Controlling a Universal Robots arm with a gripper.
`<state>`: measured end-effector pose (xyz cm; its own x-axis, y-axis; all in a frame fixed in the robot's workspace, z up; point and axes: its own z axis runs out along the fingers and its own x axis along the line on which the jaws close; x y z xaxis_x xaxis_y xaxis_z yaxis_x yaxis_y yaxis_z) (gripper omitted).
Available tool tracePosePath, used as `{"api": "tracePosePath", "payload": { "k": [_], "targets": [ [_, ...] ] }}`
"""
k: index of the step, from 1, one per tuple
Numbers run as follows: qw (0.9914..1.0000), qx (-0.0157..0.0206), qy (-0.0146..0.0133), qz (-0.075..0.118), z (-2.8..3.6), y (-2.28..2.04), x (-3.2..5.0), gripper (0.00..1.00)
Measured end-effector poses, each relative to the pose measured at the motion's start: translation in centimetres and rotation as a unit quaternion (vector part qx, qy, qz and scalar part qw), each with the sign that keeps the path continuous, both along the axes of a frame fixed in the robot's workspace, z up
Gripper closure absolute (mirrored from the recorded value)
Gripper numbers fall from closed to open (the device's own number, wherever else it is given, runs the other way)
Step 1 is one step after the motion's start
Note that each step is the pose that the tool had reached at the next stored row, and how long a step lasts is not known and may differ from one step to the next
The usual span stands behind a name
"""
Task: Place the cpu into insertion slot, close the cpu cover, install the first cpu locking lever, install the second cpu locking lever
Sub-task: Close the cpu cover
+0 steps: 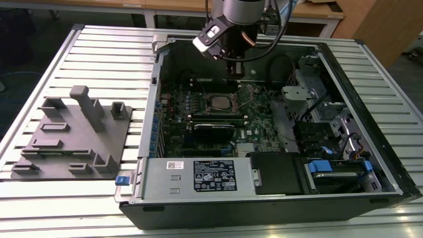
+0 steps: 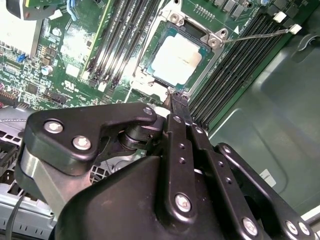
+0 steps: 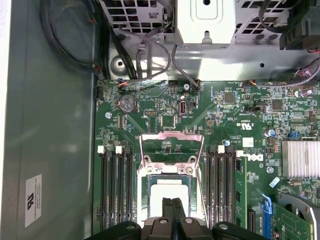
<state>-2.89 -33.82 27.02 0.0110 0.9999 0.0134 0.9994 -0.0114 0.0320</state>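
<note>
The cpu (image 3: 161, 196) lies flat in the insertion slot (image 3: 167, 171) on the green board, its silvery top showing in both wrist views (image 2: 176, 60) and in the exterior view (image 1: 220, 101). The cpu cover (image 3: 171, 136) is swung open and stands up from the socket's hinge side, with the board visible through its window. A thin wire locking lever (image 2: 255, 35) sticks out sideways from the socket, unlatched. My gripper (image 3: 173, 202) is shut with nothing between its fingers. It hovers above the socket's edge (image 2: 173, 97) and hangs over the open case (image 1: 234, 74).
Long black memory slots (image 3: 116, 190) flank the socket on both sides. Cables (image 3: 150, 55) and a metal drive cage (image 3: 205, 20) lie beyond the board. The case wall (image 1: 158, 99) rings the work area. A grey fixture plate (image 1: 73, 134) sits at the exterior view's left.
</note>
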Motion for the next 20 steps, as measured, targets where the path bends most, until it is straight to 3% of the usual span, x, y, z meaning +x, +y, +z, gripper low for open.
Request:
{"api": "tracePosePath", "payload": {
  "k": [20],
  "targets": [
    [1.00000,0.0000,0.0000,0.000,0.00,0.00,0.65,0.90]
  ]
}}
